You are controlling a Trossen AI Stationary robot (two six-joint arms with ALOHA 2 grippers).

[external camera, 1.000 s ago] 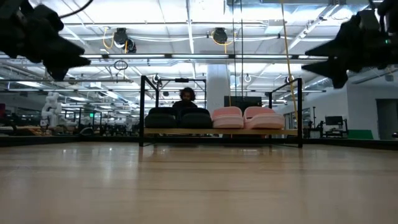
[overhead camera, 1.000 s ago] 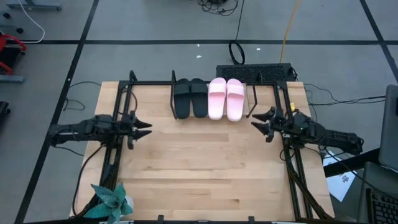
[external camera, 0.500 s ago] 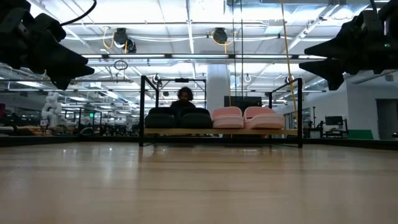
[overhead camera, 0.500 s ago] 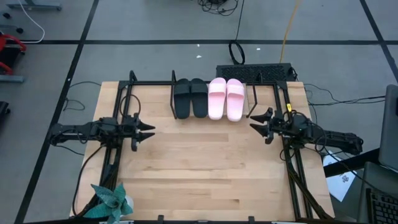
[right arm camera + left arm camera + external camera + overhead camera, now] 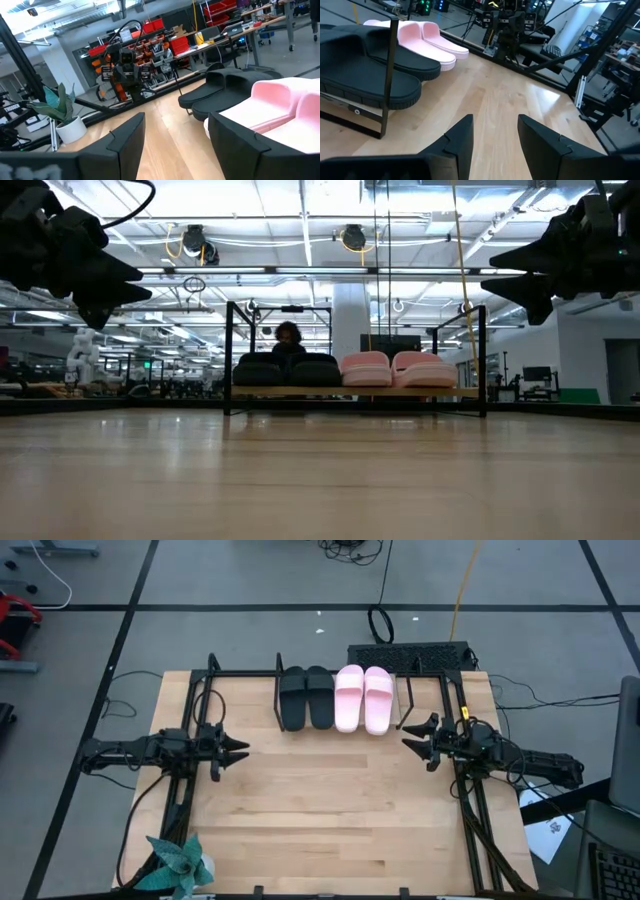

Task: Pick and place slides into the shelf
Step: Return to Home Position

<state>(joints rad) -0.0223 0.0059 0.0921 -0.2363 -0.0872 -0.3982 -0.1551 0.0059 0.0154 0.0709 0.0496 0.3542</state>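
Both arms are holding still; your left jaws and right jaws gape empty (four slides [image 5: 335,698] shelved), shelf [image 5: 300,392] between them.

Potted plant [image 5: 180,865], person [image 5: 288,338] beyond

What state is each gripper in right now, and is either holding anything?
Left gripper: open, holding nothing, above the table's left side.
Right gripper: open, holding nothing, above the table's right side.
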